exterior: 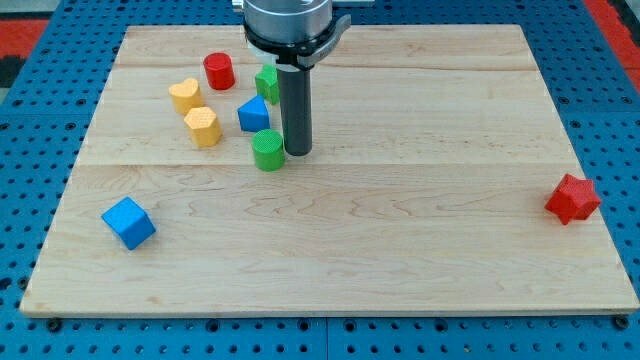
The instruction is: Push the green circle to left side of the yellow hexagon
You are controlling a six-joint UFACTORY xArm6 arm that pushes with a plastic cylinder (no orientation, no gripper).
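Observation:
The green circle (pixel 268 150) is a short green cylinder left of the board's middle. The yellow hexagon (pixel 202 127) lies to its left and slightly higher, with a gap between them. My tip (pixel 297 152) is the lower end of the dark rod, right beside the green circle's right side, touching or nearly touching it.
A yellow heart-like block (pixel 185 95), a red cylinder (pixel 219 71), a blue triangular block (pixel 253 115) and a second green block (pixel 266 82), partly behind the rod, cluster above. A blue cube (pixel 128 222) sits at lower left. A red star-like block (pixel 572 198) sits at far right on the wooden board (pixel 400 250).

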